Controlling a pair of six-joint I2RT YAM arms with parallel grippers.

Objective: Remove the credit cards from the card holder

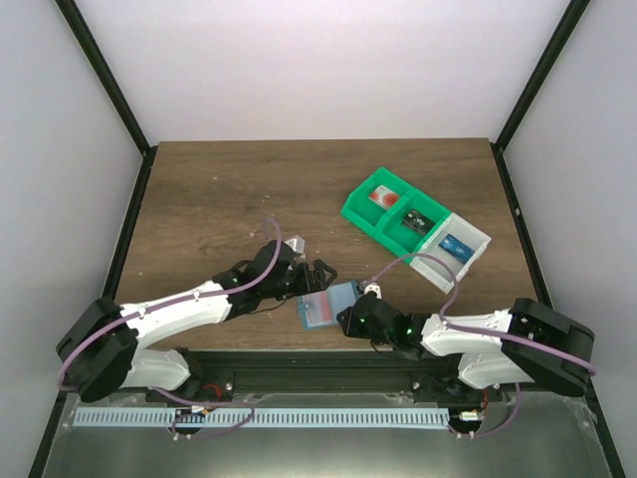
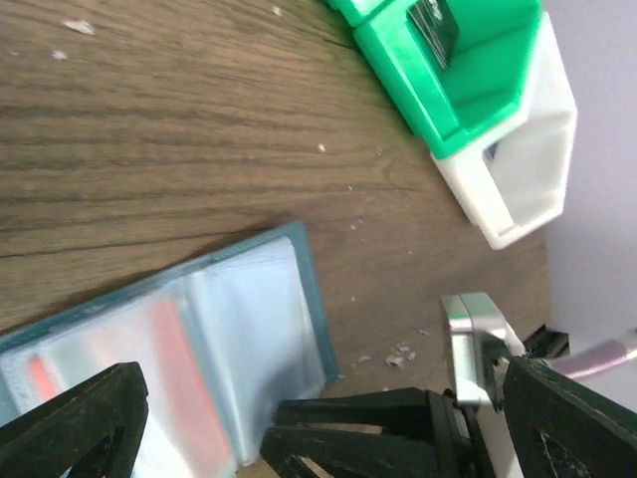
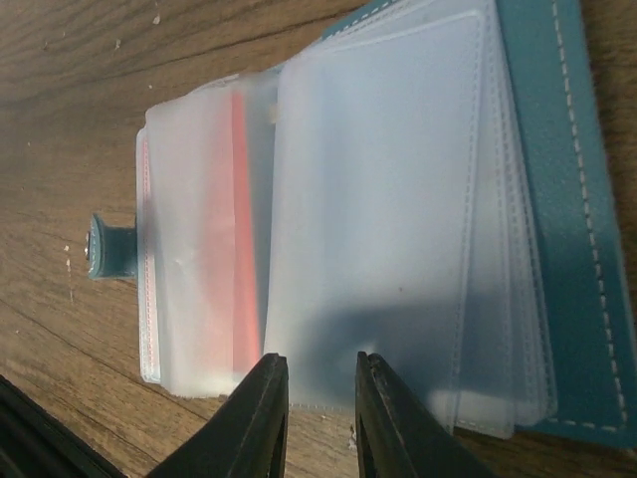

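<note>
With right gripper point(image 3: 314, 393) nearly closed on card holder's point(image 3: 567, 199) clear sleeve, lower centre, steer wide-open, empty left gripper point(image 1: 318, 271) squarely onto red-tinted credit card point(image 3: 244, 229).

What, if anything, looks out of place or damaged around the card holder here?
Only small things: pale crumbs litter the table beside the card holder, whose clear sleeves lie fanned out unevenly. Nothing looks spilled or damaged.
</note>
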